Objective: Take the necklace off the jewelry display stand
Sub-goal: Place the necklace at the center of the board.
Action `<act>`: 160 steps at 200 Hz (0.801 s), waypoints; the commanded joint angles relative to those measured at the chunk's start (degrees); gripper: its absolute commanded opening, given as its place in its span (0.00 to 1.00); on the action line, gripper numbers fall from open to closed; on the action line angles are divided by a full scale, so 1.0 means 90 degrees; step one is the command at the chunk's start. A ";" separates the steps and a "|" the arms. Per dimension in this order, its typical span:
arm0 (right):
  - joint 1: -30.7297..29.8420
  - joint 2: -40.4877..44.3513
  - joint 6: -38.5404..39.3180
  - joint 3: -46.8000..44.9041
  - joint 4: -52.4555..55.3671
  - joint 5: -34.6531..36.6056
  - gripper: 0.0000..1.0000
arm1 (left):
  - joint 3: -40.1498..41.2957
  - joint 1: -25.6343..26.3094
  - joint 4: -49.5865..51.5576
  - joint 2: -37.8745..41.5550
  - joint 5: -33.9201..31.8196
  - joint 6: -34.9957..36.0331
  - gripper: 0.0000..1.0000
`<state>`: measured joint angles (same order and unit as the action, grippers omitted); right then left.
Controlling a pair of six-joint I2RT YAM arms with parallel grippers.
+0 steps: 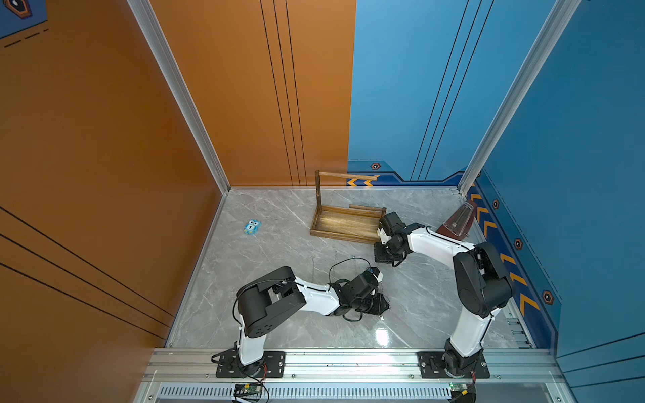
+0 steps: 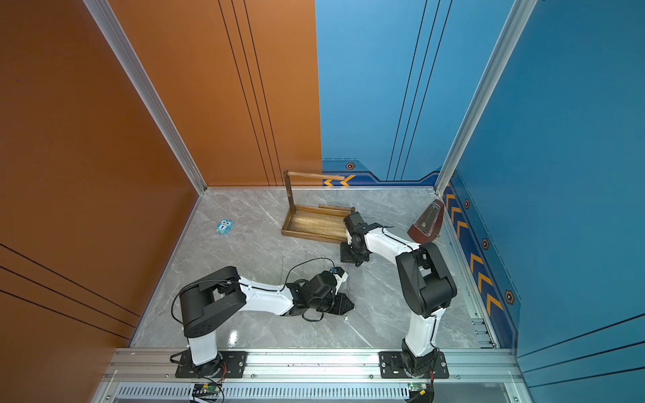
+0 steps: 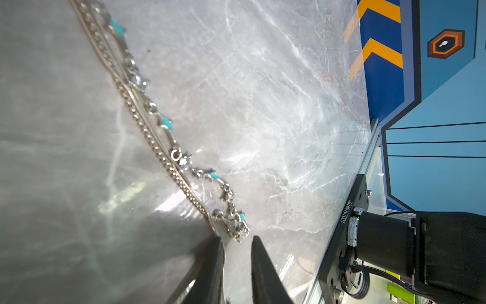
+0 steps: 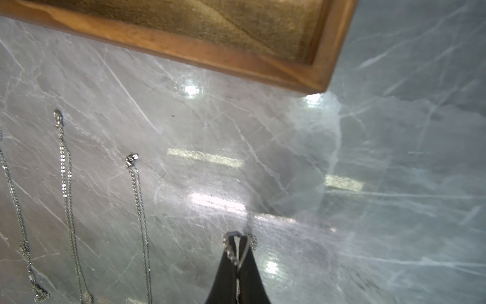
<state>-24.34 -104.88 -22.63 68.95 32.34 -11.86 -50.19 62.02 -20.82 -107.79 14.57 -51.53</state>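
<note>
Right gripper [image 4: 238, 238] pinches necklace [image 4: 253, 241]; left gripper [image 3: 236, 239] parted

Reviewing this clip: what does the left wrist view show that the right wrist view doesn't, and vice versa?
Only left wrist: a necklace with turquoise pieces lying just ahead of the left tool, whose jaws stand slightly apart; the blue wall with orange chevrons. Only right wrist: a corner of the jewelry display stand, three loose chains side by side, and the right tool shut on a silver chain. Both: the grey marble table with silver chain lying on it.
</note>
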 commanded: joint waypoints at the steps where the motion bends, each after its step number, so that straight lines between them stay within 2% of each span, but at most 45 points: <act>1: 0.0067 -0.0152 0.0103 0.0169 0.0098 -0.0040 0.00 | 0.0226 -0.0114 0.0567 0.0001 -0.0018 -0.0017 0.24; 55: 0.0126 -0.0184 0.0112 0.0229 0.0128 -0.0056 0.00 | 0.0231 -0.0114 0.0565 0.0275 0.0021 0.0061 0.34; 81: 0.0146 -0.0261 0.0111 0.0288 0.0196 -0.0038 0.00 | 0.0188 -0.0085 0.0570 0.0408 0.0027 0.0167 0.42; 97: 0.0146 -0.0284 0.0112 0.0325 0.0206 -0.0040 0.09 | 0.0187 -0.0070 0.0567 0.0503 0.0033 0.0242 0.48; 131: 0.0165 -0.0268 0.0112 0.0366 0.0216 -0.0002 0.10 | 0.0215 -0.0012 0.0568 0.0861 -0.0097 0.0458 0.58; 160: 0.0194 -0.0294 0.0099 0.0377 0.0220 -0.0012 0.16 | 0.0296 0.0013 0.0570 0.1184 -0.0204 0.0587 0.65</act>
<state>-23.16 -106.67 -22.24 71.00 32.53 -11.88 -48.75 61.93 -16.86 -100.31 14.26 -48.60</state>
